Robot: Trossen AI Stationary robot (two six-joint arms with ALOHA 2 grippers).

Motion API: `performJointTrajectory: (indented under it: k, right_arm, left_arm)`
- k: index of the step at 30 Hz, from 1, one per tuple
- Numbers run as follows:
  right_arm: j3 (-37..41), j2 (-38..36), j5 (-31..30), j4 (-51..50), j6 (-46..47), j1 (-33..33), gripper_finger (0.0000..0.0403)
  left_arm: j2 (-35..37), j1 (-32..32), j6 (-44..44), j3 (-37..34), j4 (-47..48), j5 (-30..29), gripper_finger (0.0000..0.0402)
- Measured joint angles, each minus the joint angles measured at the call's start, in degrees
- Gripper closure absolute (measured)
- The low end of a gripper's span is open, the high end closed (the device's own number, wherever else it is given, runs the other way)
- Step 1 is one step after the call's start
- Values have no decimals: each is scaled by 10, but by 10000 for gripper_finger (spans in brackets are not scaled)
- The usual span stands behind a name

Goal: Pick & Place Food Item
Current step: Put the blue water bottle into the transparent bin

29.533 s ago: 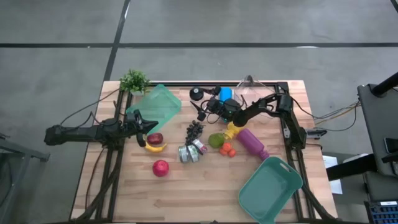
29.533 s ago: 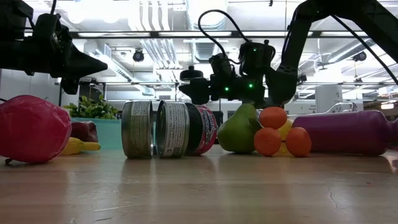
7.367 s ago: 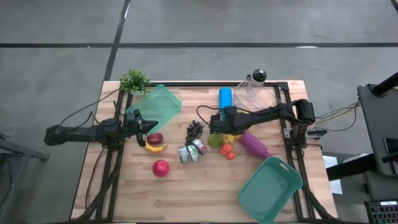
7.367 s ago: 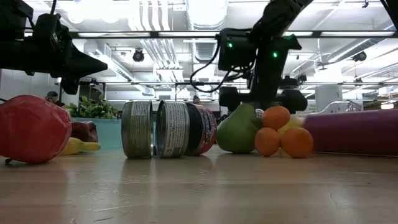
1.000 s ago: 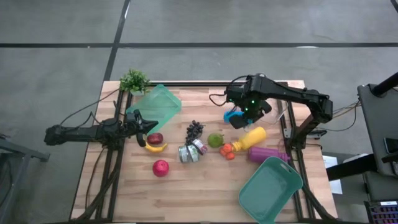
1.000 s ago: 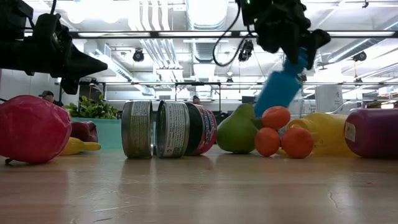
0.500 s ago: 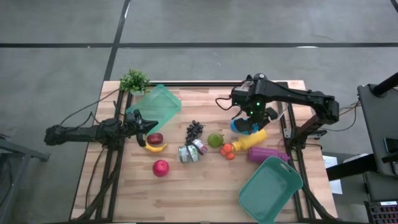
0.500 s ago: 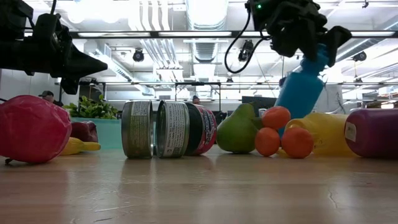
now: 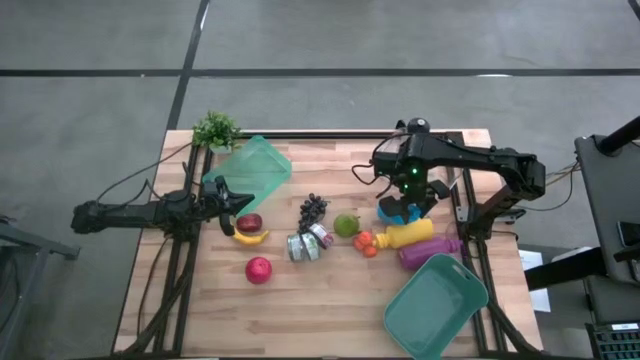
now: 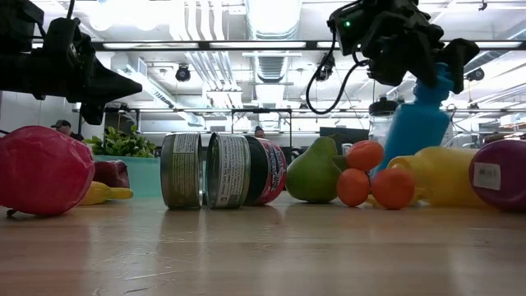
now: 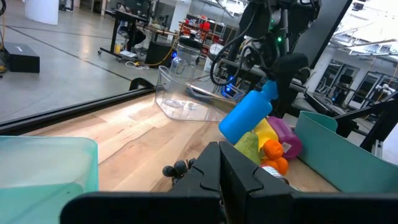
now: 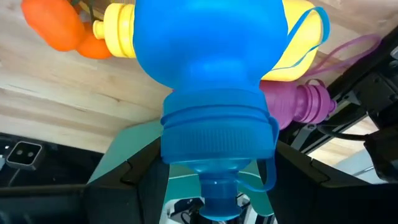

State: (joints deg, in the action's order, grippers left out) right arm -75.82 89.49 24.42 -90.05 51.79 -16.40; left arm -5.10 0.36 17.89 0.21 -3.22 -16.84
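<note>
change: right gripper (image 9: pixel 408 200) and its blue bottle (image 9: pixel 397 213) have shifted further right and lower than a second ago.
high view: bottle held over the yellow bottle (image 9: pixel 413 234), beside the purple bottle (image 9: pixel 428 252); teal bin (image 9: pixel 433 307) near; left gripper (image 9: pixel 228 200) waits by the banana (image 9: pixel 250 237).
low view: blue bottle (image 10: pixel 415 121) hangs tilted above the tabletop (image 10: pixel 263 251), behind the oranges (image 10: pixel 366 173).
left wrist view: left gripper fingers, cannot tell.
right wrist view: fingers clamp the blue bottle (image 12: pixel 211 81) on both sides.
</note>
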Motion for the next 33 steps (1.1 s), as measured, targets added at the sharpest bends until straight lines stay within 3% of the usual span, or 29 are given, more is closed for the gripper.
performJointTrajectory:
  k: [8,15,33]
  right_arm:
    - [-5,0,-4,0,7,-3,194]
    - [-5,0,-13,0,8,-4,166]
    - [-5,1,-24,2,4,-5,159]
  left_arm:
    - [0,0,0,0,0,0,400]
    - [0,0,0,0,0,0,400]
    - [0,0,0,0,0,0,400]
